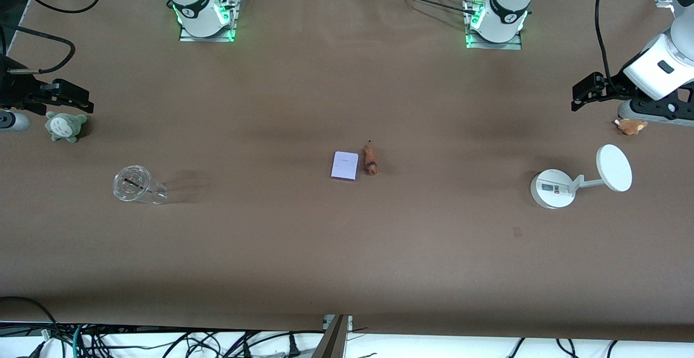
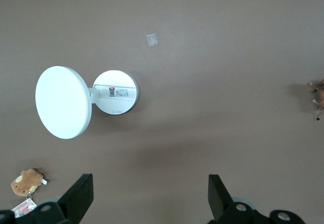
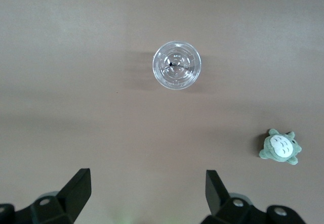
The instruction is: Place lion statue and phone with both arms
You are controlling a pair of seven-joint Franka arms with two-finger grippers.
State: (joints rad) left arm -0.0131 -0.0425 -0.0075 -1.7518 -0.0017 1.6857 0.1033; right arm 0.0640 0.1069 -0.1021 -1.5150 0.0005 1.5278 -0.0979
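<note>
The phone (image 1: 345,165) lies flat near the middle of the bench (image 1: 347,271), well away from every edge. The lion statue (image 1: 370,160) lies just beside it, on the side toward the left arm's end, with a thin gap between the 2.

Both arms wait high at the 2 ends of the bench. The left gripper (image 2: 151,198) hangs with its fingers spread wide and nothing between them, over the bare bench surface at the left arm's end. A tan plush toy (image 1: 630,126) sits on the bench near that gripper, close to the edge. A white stand (image 1: 553,188) with a round base and a tilted disc sits nearer to the front camera than the plush.

The right gripper (image 3: 148,196) is also wide open and empty, over the right arm's end of the bench. A green plush (image 1: 65,125) sits near that edge, and a clear plastic cup (image 1: 132,184) stands nearer to the front camera than it.
</note>
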